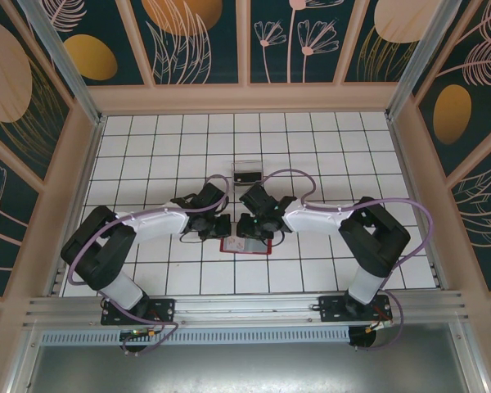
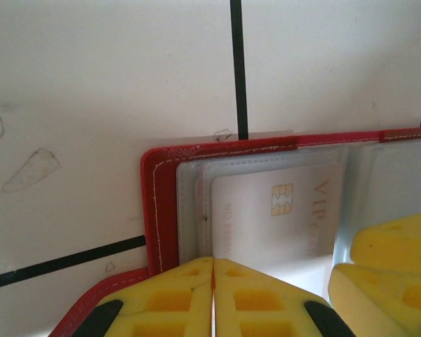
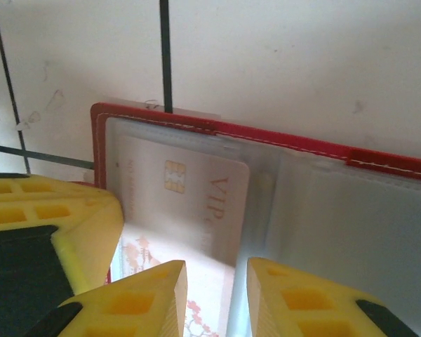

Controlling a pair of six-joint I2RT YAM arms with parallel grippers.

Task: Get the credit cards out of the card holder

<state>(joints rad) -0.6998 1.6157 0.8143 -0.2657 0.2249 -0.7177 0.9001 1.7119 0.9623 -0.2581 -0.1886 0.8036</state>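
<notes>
Card holder [image 1: 247,246]: it lies open and flat on the tiled table [image 1: 147,139], just 6 o'clock of the table's centre, with its clear pockets facing up.
Credit cards: a pale VIP card [image 2: 281,210] with a gold chip sits tucked in a pocket. What looks like a flower print [image 3: 154,263] lies at 6 o'clock on it.
Left gripper [image 2: 212,295]: the fingers are pressed together over the VIP card's left edge. I cannot tell whether any thin layer is nipped between them.
Right gripper [image 3: 214,298]: the fingers are spread above the pockets, pinching nothing.
Handling: the cards are probably light, stiff and slick. The pocket film looks soft and clingy. The holder will likely slide unless it is pinned.
Hold: take the card edge nearest the pocket mouth and draw it flat along the pocket.
</notes>
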